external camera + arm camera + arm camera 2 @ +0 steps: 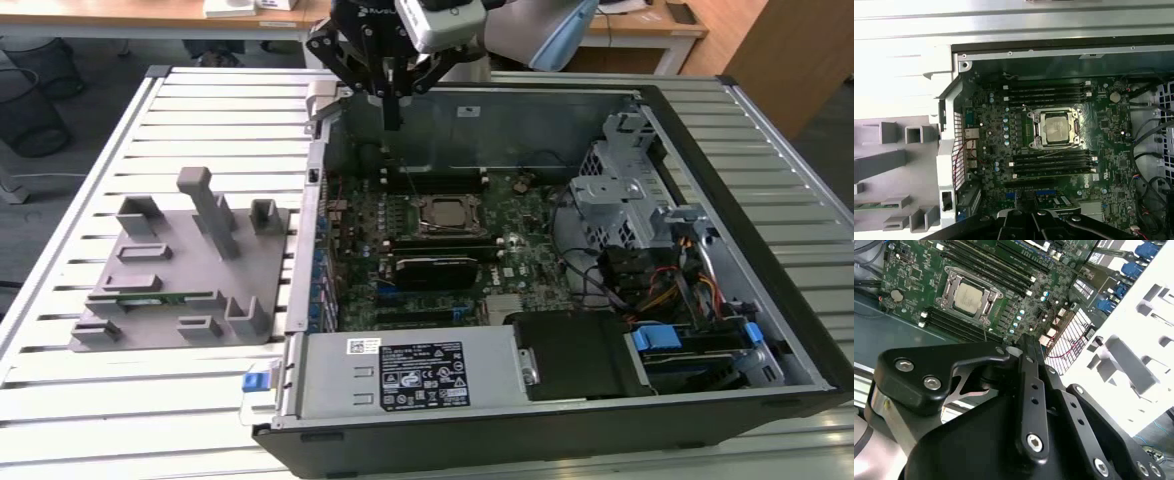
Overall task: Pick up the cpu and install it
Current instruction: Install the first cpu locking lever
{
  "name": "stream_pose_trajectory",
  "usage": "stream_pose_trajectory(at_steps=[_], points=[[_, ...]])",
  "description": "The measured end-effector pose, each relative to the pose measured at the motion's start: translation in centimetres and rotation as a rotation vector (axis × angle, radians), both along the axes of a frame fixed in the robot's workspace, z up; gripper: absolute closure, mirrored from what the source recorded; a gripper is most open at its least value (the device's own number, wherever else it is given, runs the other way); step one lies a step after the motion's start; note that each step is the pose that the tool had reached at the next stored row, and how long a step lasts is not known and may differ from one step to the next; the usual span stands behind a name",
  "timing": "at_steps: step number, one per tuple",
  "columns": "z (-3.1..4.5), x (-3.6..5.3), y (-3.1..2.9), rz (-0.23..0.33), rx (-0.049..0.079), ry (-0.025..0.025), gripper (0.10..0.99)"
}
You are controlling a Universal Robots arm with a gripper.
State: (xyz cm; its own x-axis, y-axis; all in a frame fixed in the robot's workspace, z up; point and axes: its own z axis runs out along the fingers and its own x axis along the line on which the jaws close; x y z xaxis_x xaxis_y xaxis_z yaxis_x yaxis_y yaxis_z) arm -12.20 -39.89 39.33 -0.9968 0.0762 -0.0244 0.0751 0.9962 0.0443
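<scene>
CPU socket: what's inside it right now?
In the first wrist view the cpu sits inside the socket, silver top facing up. Whatever lies beneath it is covered by the chip itself.

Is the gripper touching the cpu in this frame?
Apart. In the exterior view the gripper hangs by the case wall, well above the cpu on the motherboard.

Straight above the cpu (442,215) it's wide open, but going in sideways you've got the case wall (316,200) on the exterior view's left, the drive cage (625,185) and cables (587,265) on its right, and the boxy power supply (400,372) along the near edge.
</scene>
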Motion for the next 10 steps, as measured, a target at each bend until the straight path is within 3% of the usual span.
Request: stream_pose_trajectory(at_steps=[10], points=[[0.00, 0.00, 0.00, 0.000, 0.000, 0.0000, 0.973]])
